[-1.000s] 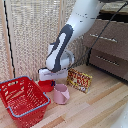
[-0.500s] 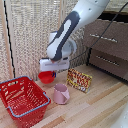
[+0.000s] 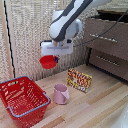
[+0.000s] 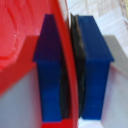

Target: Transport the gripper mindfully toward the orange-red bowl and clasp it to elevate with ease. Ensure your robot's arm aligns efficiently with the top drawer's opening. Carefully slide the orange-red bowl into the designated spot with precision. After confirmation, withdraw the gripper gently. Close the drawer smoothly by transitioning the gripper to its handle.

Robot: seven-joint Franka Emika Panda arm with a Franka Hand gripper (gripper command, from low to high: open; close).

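Exterior view: you see the robot's arm reaching down from the upper right w/ the claw hanging in mid-air, well above the desk. The orange-red bowl hangs from the claw, clear of the desk, roughly level, w/ its rim caught at the claw side.

Wrist view: the two blue fingers are closed almost fully, w/ only the bowl's thin red rim between the pads. One finger sits inside the bowl, the other outside the wall. Grip is on the rim only.

Below the bowl, on the desk: a red wire basket toward the exterior view's left, a pink cup just beside the basket, and a small printed box standing near the cup.

The top drawer of the dresser is on the exterior view's right, well apart from the bowl. Its handle is visible on the front; you cannot tell how far the drawer is pulled out.
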